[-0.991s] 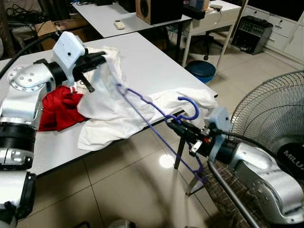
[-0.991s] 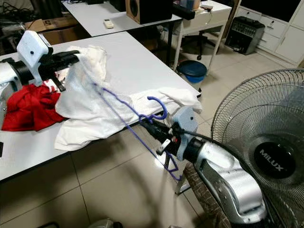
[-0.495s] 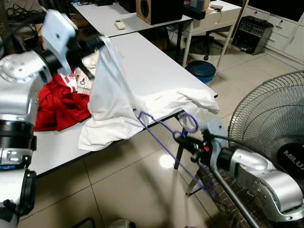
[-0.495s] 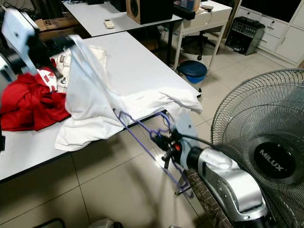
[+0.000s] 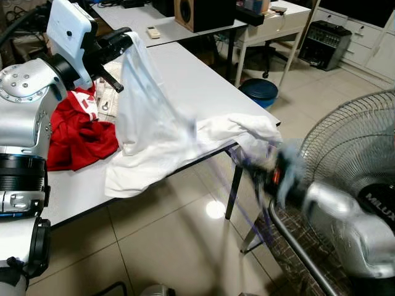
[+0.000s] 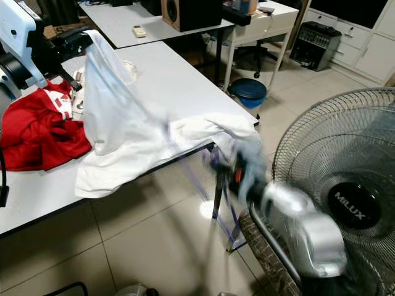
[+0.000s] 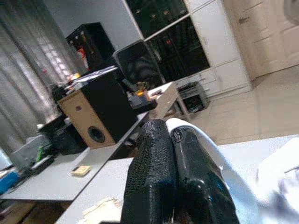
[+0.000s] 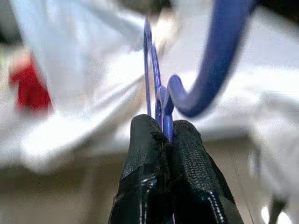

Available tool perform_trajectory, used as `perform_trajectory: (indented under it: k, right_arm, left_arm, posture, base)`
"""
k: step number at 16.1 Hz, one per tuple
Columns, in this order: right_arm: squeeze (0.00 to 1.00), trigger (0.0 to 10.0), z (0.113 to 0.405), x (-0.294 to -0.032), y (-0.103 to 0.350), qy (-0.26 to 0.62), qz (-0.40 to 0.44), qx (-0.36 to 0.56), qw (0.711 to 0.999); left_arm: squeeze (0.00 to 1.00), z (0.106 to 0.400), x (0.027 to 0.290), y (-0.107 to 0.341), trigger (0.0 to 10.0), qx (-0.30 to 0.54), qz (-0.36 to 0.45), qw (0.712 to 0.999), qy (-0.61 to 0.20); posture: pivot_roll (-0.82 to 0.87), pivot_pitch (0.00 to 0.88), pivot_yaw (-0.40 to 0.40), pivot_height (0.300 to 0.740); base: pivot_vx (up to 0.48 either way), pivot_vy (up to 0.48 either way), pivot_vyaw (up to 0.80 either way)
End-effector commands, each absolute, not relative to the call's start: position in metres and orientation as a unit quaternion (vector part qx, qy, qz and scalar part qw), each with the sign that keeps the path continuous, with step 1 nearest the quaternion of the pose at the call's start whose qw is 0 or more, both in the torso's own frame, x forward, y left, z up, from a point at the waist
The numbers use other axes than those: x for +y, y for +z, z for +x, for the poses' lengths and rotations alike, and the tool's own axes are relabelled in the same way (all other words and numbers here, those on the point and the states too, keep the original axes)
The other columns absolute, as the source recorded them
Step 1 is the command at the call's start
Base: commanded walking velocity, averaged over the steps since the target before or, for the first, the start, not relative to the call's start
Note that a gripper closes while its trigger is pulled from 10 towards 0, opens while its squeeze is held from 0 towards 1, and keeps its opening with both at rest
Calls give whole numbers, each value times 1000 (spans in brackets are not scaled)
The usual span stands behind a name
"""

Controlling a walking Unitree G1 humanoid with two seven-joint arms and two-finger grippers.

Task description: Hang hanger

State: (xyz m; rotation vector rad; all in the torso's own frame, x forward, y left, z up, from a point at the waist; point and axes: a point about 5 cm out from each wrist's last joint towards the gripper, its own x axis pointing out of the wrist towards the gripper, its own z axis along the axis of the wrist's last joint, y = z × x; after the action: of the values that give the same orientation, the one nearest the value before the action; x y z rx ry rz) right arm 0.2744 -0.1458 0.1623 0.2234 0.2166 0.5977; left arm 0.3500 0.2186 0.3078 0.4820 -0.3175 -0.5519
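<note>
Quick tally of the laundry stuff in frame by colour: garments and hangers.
White garment: 1
Red garment: 1
Blue hanger: 1
Cream garment: 1
Total: 4

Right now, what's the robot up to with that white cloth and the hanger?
The left gripper is shut on a white garment and holds one end lifted above the white table, while the rest of it drapes over the table edge. The right gripper, low beside the table near the fan, is shut on the neck of a blue hanger. That arm is blurred. A red garment lies on the table beside the white one.
</note>
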Motion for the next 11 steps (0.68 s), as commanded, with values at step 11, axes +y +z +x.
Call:
perform_trajectory:
  k: [11]
  right_arm:
    - [0, 10000, 326, -178, 254, 193, 230, -136, 944]
  left_arm:
    - [0, 353, 252, 333, 0, -244, 235, 939, -55]
  posture:
    - [-109, 0, 2, 740]
  base:
    - [0, 0, 0]
